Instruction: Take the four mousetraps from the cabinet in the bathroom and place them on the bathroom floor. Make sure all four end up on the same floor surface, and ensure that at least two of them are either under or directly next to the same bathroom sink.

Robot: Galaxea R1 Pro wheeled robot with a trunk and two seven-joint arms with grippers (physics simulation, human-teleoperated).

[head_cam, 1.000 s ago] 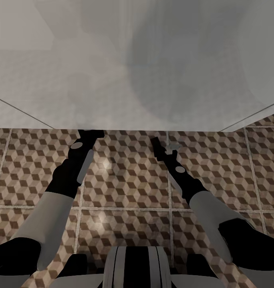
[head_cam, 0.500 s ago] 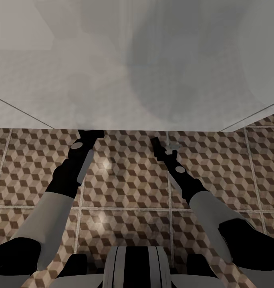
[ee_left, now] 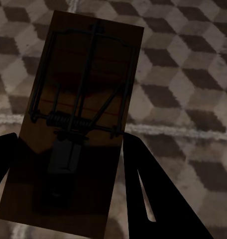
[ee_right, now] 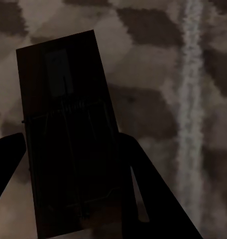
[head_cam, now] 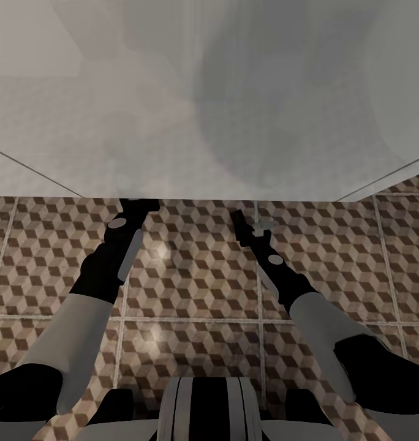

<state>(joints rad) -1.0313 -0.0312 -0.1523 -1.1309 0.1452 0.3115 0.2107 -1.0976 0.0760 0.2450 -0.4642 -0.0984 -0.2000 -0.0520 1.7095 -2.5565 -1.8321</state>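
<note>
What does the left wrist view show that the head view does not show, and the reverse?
The left wrist view shows a mousetrap between the left gripper's dark fingers, with its spring coil and wire bar above the tiles. The head view shows both arms reaching forward and down, the right gripper, and a wide white surface overhead, under whose edge the left arm's tip reaches. Both views share the bathroom floor with its brown, beige and white cube pattern and pale grout lines.
</note>
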